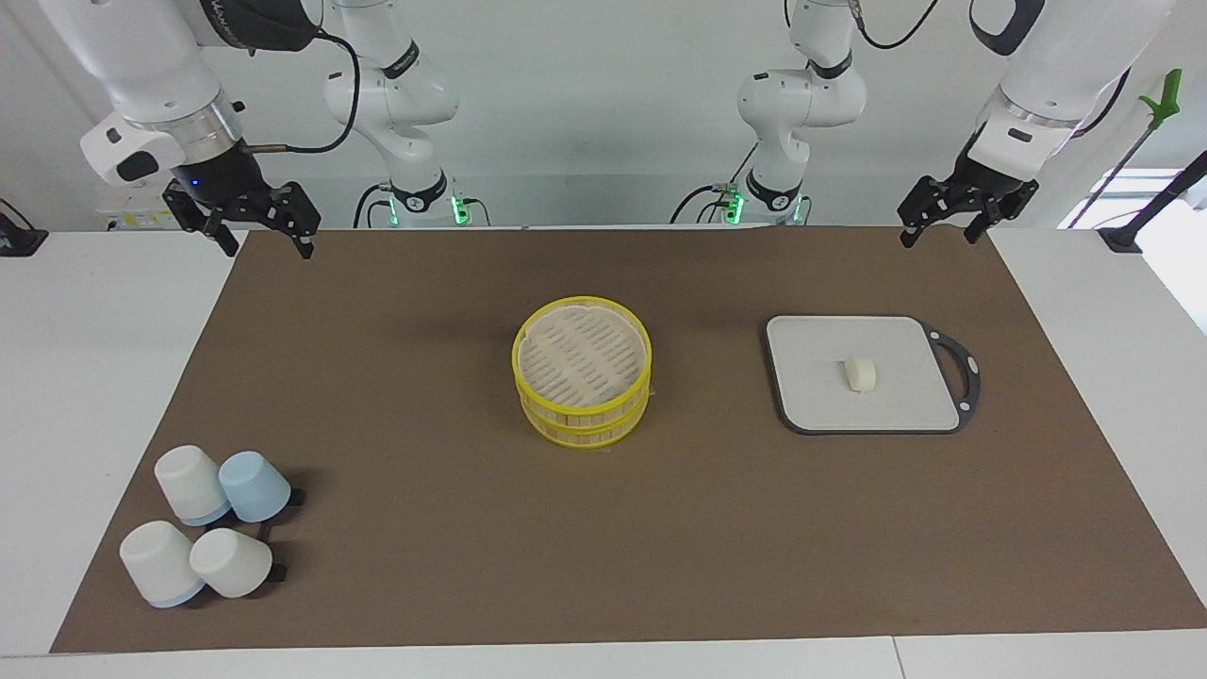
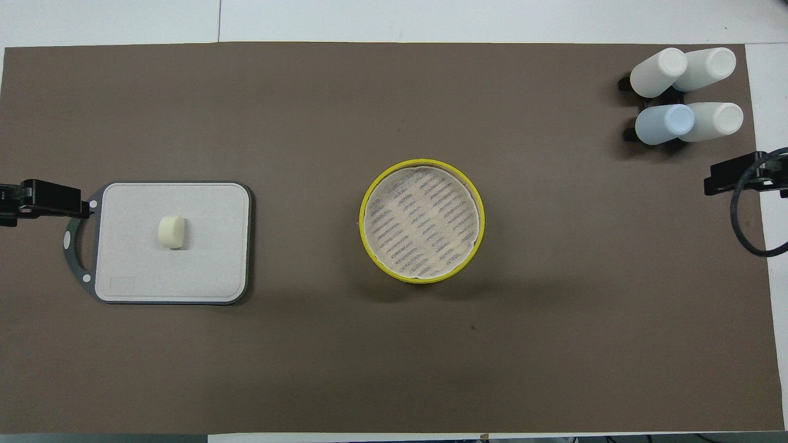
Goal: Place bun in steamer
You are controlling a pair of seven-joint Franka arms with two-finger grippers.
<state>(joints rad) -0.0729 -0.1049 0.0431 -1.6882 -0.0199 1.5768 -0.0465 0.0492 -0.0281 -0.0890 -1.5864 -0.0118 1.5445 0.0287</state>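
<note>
**Bun not yet lifted; both arms held high**

Nothing of the task is judged done. On the brown rectangular table mat (image 1: 603, 566), the grey rectangular board with a dark handle (image 1: 811, 377) is found toward the left arm's end. The round yellow-rimmed two-tier steamer with a pale slatted floor (image 1: 582, 385) is seen empty at the mat's middle, well apart from the board. Four upturned white and pale-blue cups (image 1: 209, 538) are clustered at eight o'clock of the steamer in the facing view. The small cream-white oblong bun (image 1: 860, 373) lies at the board's centre, at three o'clock of the steamer there. Picking, carrying and releasing are all left.

The left gripper (image 1: 946, 226) is raised over the mat's short edge, fingers spread, holding nothing. The right gripper (image 1: 267, 236) waits likewise, spread and empty.
</note>
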